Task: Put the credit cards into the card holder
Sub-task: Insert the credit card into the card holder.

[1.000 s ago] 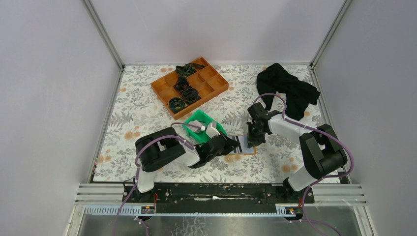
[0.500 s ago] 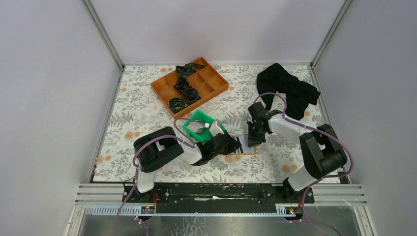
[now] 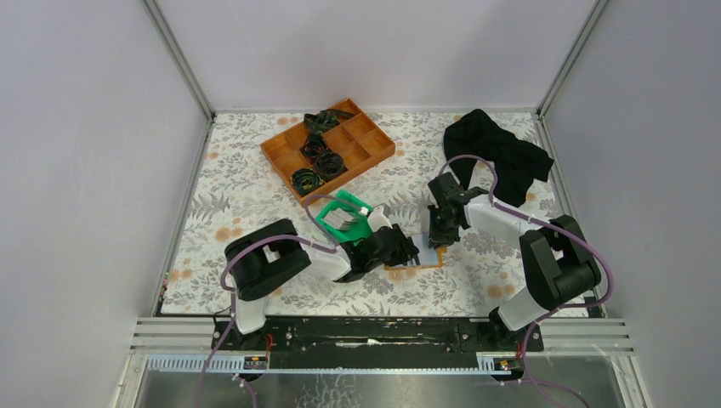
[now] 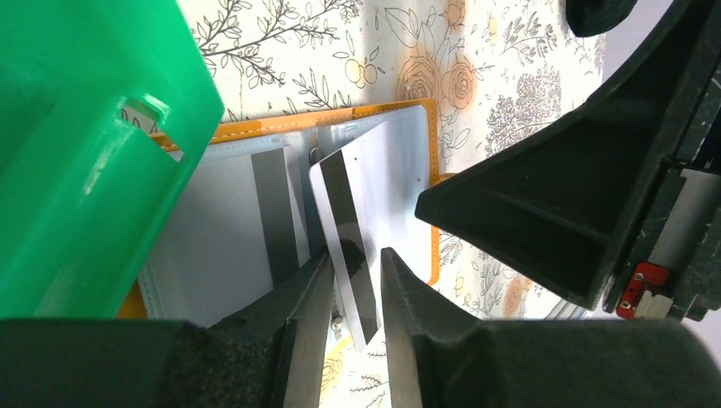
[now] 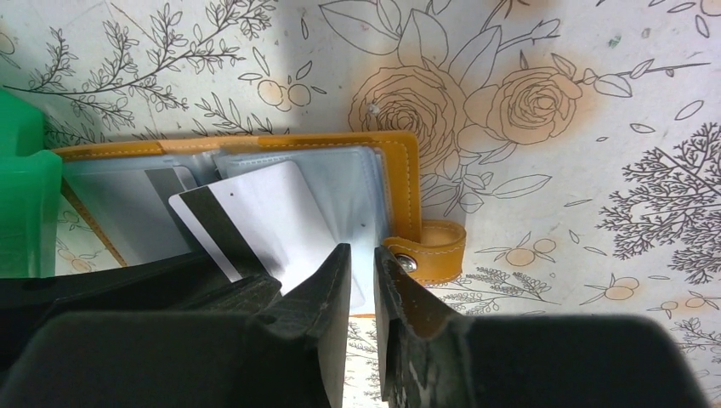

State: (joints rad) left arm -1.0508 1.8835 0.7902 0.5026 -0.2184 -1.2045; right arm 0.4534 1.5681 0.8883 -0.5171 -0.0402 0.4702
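Between the 2 arms, on the floral table cover (image 3: pixel 255 195): card holder (image 3: pixel 425 257) (image 4: pixel 400 170) (image 5: pixel 400 161), spread open, pale sleeves facing up, orange rim all round, snap tab (image 5: pixel 429 246) sticking out on the side toward the right arm. Sits just beside the green bin (image 3: pixel 340 228) (image 4: pixel 102 127), on that bin's right in the top view. Across the sleeves, lying askew and not tucked in: black-striped credit card (image 4: pixel 344 212) (image 5: pixel 263 217), whitish, stripe side up. Next to it, under the clear plastic of a sleeve: 2nd card (image 4: pixel 229 221) (image 5: pixel 119 191), its stripe showing grey. Low over the loose card: left gripper (image 3: pixel 406 249) (image 4: pixel 355 272), fingers narrowly parted, the card showing in the gap; contact with it impossible to tell. Low over the holder's edge by the tab: right gripper (image 3: pixel 438 240) (image 5: pixel 361 255), fingers only a slit apart, pale sleeve visible through the slit. Well apart at the far side: orange compartment tray (image 3: pixel 374 153) holding dark coils in 4 of its compartments, and black cloth (image 3: pixel 497 153) in the far right corner.
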